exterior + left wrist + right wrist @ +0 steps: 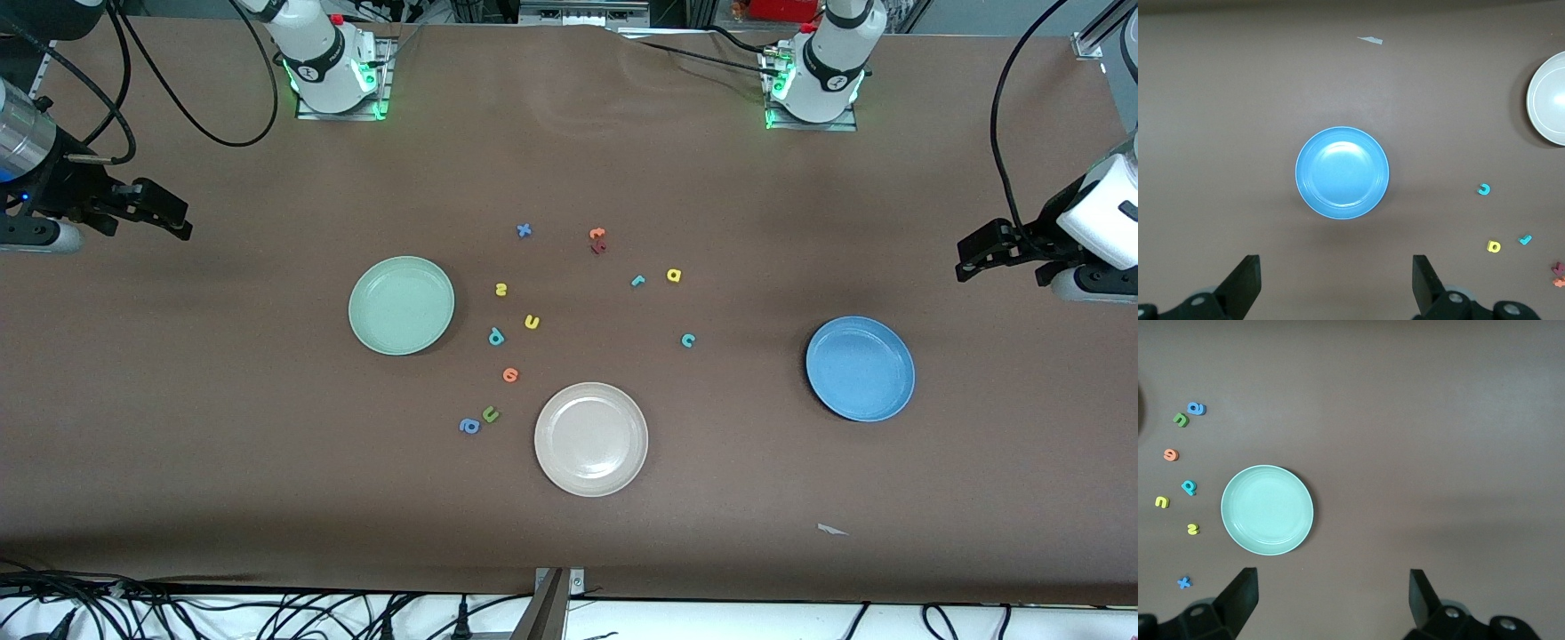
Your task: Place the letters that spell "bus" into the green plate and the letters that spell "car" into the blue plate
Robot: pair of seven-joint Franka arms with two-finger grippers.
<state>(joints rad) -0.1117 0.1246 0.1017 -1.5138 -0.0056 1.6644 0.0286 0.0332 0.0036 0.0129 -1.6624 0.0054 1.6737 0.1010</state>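
Observation:
The green plate (401,305) (1267,510) lies toward the right arm's end, empty. Beside it lie the yellow "s" (500,289) (1193,529), yellow "u" (532,322) (1162,501) and teal "b" (496,336) (1189,487). The blue plate (860,368) (1342,173) lies toward the left arm's end, empty. The teal "c" (687,340) (1483,189), yellow "a" (674,276) (1493,247) and teal "r" (637,281) (1525,239) lie mid-table. My right gripper (182,222) (1331,597) and left gripper (965,260) (1336,280) hang open and empty high above the table's two ends.
A cream-white plate (590,438) sits nearest the front camera. Other loose letters: blue "x" (524,230), an orange letter (597,234) beside a dark red one, another orange letter (510,375), green "u" (490,414), blue "a" (468,427). A paper scrap (832,530) lies near the front edge.

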